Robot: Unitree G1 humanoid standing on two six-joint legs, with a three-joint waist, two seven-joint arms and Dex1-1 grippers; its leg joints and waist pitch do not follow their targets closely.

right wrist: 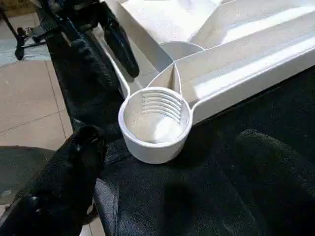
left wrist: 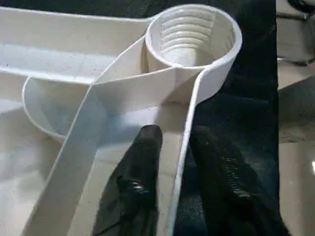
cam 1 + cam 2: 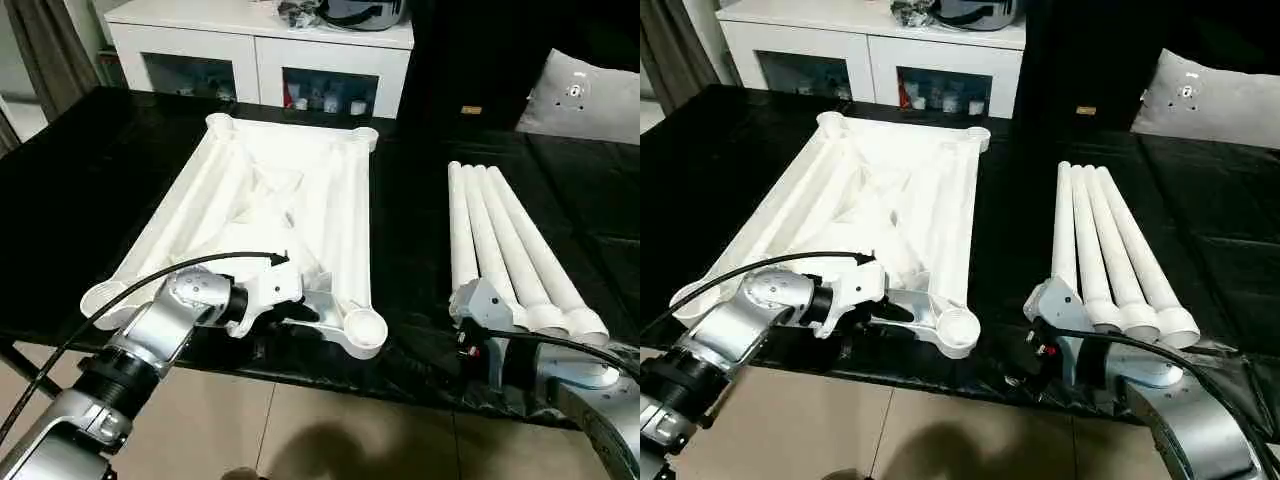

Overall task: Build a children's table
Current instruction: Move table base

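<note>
My left gripper (image 2: 173, 147) sits at the near edge of the tabletop (image 3: 270, 190), which lies upside down on the black work table (image 3: 420, 250), ribs facing up. My fingers (image 2: 140, 162) straddle the thin rim, one inside and one outside, narrowly set around it; whether they press it I cannot tell. Just beyond them is the near corner socket (image 1: 155, 120), round and threaded inside. To the right, well apart from the top, four white legs (image 3: 505, 245) lie side by side, touching. My right gripper (image 1: 162, 196) hangs near their closer ends, fingers spread wide and holding nothing.
</note>
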